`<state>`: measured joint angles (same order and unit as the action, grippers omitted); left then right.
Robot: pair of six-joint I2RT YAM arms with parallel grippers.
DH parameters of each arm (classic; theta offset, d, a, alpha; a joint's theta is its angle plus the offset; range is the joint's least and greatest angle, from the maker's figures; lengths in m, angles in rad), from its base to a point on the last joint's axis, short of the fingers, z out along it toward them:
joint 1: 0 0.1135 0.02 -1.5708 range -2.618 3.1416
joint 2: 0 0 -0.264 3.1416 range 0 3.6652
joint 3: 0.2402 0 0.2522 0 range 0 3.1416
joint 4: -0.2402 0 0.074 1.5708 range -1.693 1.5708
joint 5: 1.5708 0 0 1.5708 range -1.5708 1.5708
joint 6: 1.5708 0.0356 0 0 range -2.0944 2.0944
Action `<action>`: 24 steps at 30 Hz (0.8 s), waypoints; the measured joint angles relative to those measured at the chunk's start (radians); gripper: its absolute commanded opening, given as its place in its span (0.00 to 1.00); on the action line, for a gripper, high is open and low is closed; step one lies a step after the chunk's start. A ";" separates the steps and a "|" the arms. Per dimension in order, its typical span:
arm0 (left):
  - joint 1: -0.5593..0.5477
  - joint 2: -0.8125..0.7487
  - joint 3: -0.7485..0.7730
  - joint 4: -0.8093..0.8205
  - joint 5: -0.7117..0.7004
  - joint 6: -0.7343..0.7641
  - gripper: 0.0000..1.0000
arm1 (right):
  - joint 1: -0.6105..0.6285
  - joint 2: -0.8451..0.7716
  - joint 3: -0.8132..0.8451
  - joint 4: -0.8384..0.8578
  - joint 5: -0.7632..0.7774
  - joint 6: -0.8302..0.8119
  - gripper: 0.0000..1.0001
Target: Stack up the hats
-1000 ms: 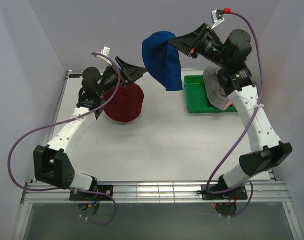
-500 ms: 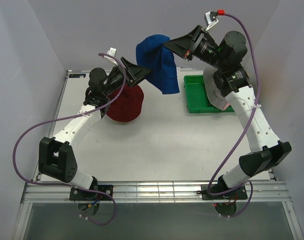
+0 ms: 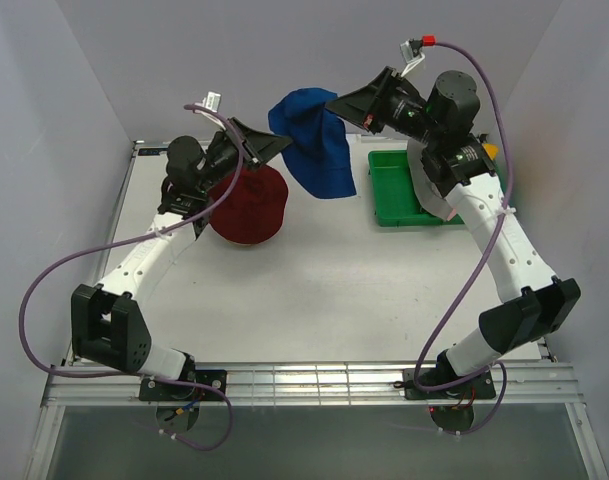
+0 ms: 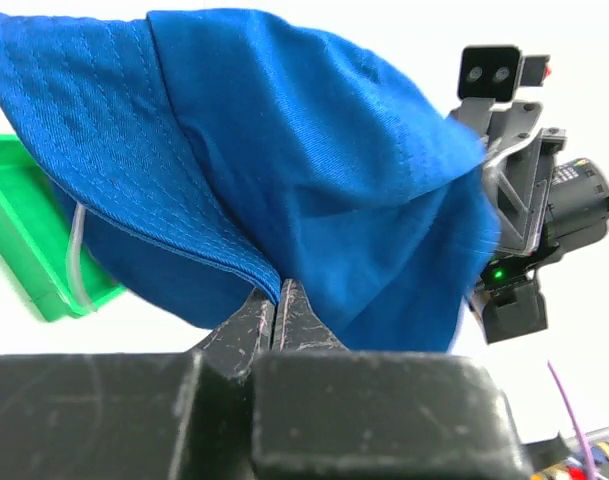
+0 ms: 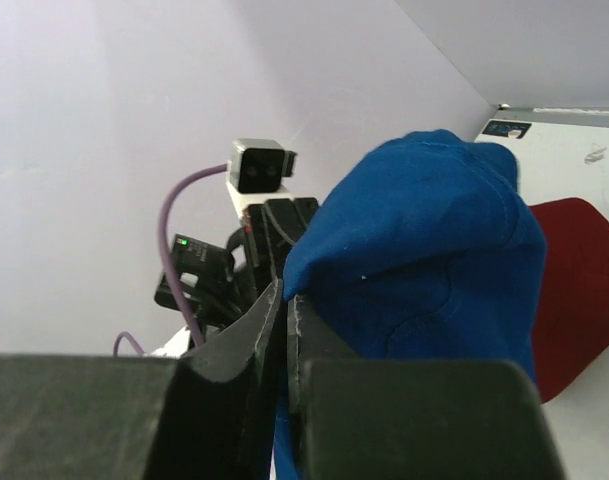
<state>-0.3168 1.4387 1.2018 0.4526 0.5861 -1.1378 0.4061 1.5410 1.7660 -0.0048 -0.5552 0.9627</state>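
A blue hat (image 3: 309,140) hangs in the air between both arms, above the back of the table. My left gripper (image 3: 284,143) is shut on the blue hat's (image 4: 314,150) brim edge, seen at the left gripper's (image 4: 276,290) tips in the left wrist view. My right gripper (image 3: 334,100) is shut on the opposite edge of the blue hat (image 5: 434,250); the right gripper's (image 5: 284,290) jaws pinch the fabric. A dark red hat (image 3: 247,205) sits crown up on the table, below and left of the blue one. The dark red hat (image 5: 574,290) also shows in the right wrist view.
A green tray (image 3: 389,195) stands at the back right, and a grey hat (image 3: 422,175) in it is partly hidden by the right arm. A pink edge (image 3: 454,212) peeks out beside it. The green tray (image 4: 24,240) also shows in the left wrist view. Walls close in on both sides and behind.
The left gripper has reached up to the blue hat and shut on its brim. The right gripper has carried the hat leftward and kept its hold.
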 measured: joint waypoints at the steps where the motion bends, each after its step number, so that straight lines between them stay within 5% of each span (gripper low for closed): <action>1: 0.011 -0.009 -0.002 -0.006 0.003 0.003 0.00 | 0.000 0.002 -0.004 -0.005 0.002 -0.013 0.08; 11: 0.219 -0.067 -0.055 -0.037 0.098 -0.001 0.00 | 0.075 0.151 0.115 -0.208 0.087 -0.254 0.08; 24: 0.340 0.004 -0.058 -0.043 0.242 -0.036 0.00 | 0.174 0.300 0.270 -0.392 0.272 -0.440 0.08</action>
<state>0.0231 1.4425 1.1435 0.4095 0.8280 -1.1740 0.5804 1.8412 2.0357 -0.3969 -0.2832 0.5224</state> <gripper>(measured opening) 0.021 0.083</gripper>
